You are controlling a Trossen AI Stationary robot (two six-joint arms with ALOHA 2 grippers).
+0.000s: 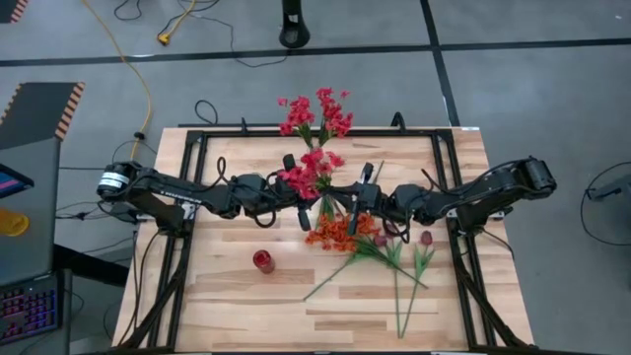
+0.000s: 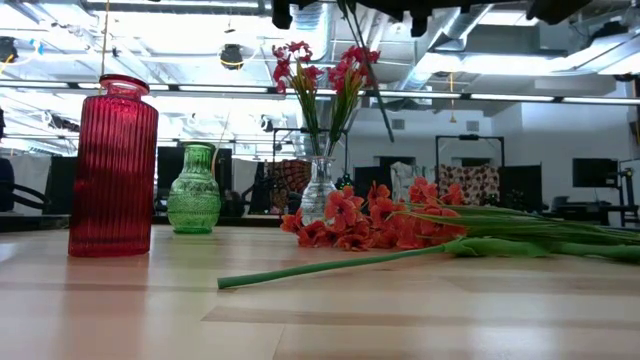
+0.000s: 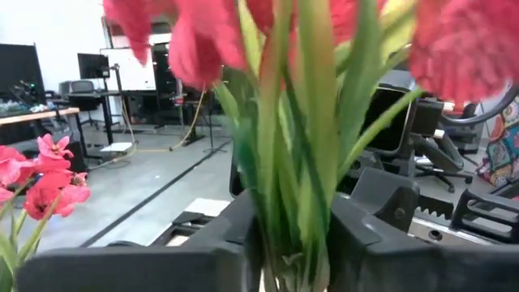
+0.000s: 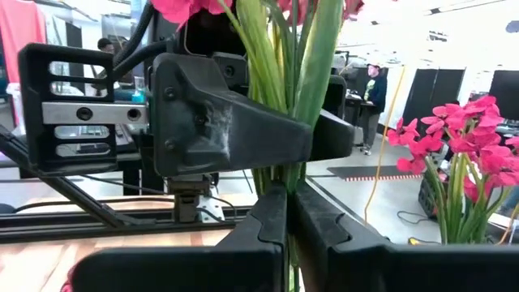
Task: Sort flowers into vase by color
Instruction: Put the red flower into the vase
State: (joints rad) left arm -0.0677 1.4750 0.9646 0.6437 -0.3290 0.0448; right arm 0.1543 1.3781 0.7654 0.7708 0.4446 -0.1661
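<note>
Above the middle of the pale wooden table [image 1: 246, 306], both dark arms meet at one spray of pink-red artificial blossoms [image 1: 308, 176] on thin green stems. The left gripper [image 3: 296, 243] has its two dark fingers clamped on the bundle of stems, which runs up between them in the left wrist view. The right gripper [image 4: 288, 235] is pressed together on the same stems from the other side, its fingers almost touching around them. A second pink-red spray [image 1: 317, 113] stands upright in a clear glass vase [image 2: 318, 190] at the far side of the table, near the middle. Just near of the grippers, a spray of orange blossoms [image 1: 335, 233] lies flat on the wood, its long green stems stretching toward the near right. Beside them, to the right, lie dark red tulip buds [image 1: 426, 238] on green stems. A ribbed red glass vase [image 2: 112, 165] stands on the near left part of the table, and a ribbed green glass vase [image 2: 194, 189] stands farther back, between the red vase and the clear one in the low view.
</note>
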